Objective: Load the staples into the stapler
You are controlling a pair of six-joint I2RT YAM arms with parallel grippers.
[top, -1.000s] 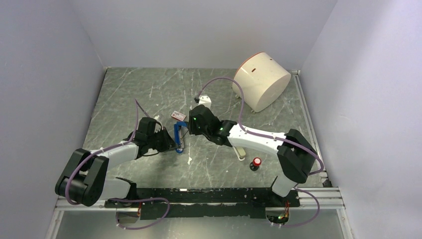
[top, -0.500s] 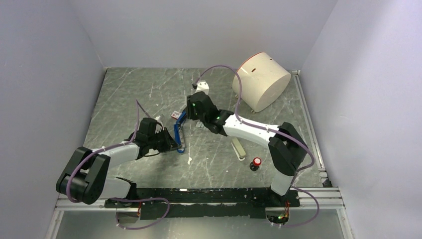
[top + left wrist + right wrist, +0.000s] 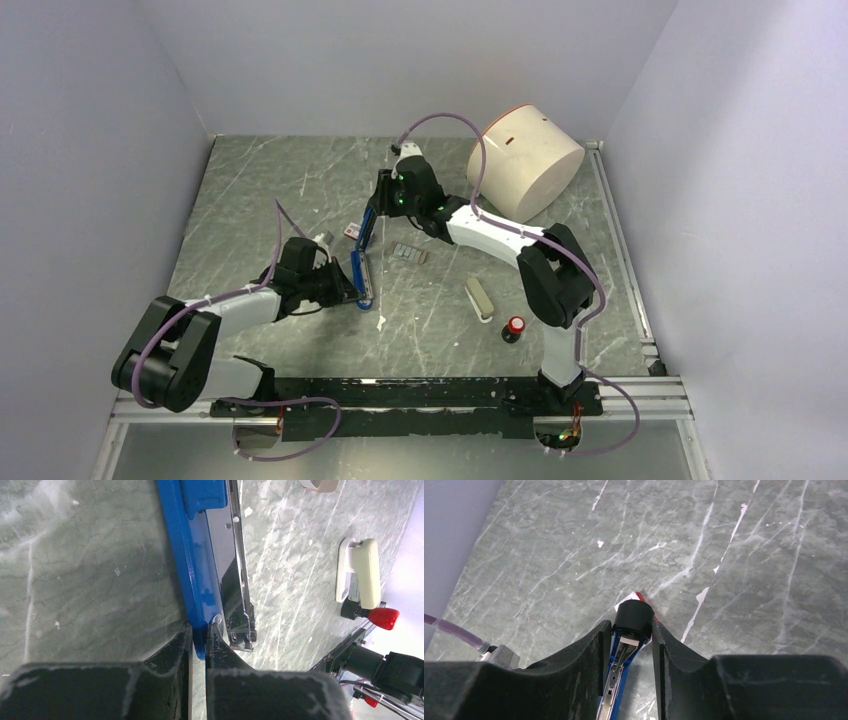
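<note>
Stapler (image 3: pixel 362 272) splayed open, base in left pincer (image 3: pixel 199 630), arm in right pincer (image 3: pixel 631 630)

Surface: grey marble-pattern tabletop (image 3: pixel 270 190) w/ white veins & scuffs. On it: slim blue stapler (image 3: pixel 364 283), lower half lying centre-left; small flat pinkish-red & white staple box (image 3: pixel 354 231) just beyond it; grey ribbed block of metal staples (image 3: pixel 409 253) to the right, apart from box; beige-olive oblong bar (image 3: pixel 479 299); red-capped black knob (image 3: pixel 515 328) nr the bar; big cream cylindrical drum (image 3: pixel 525 165), on its side, far right corner.
</note>
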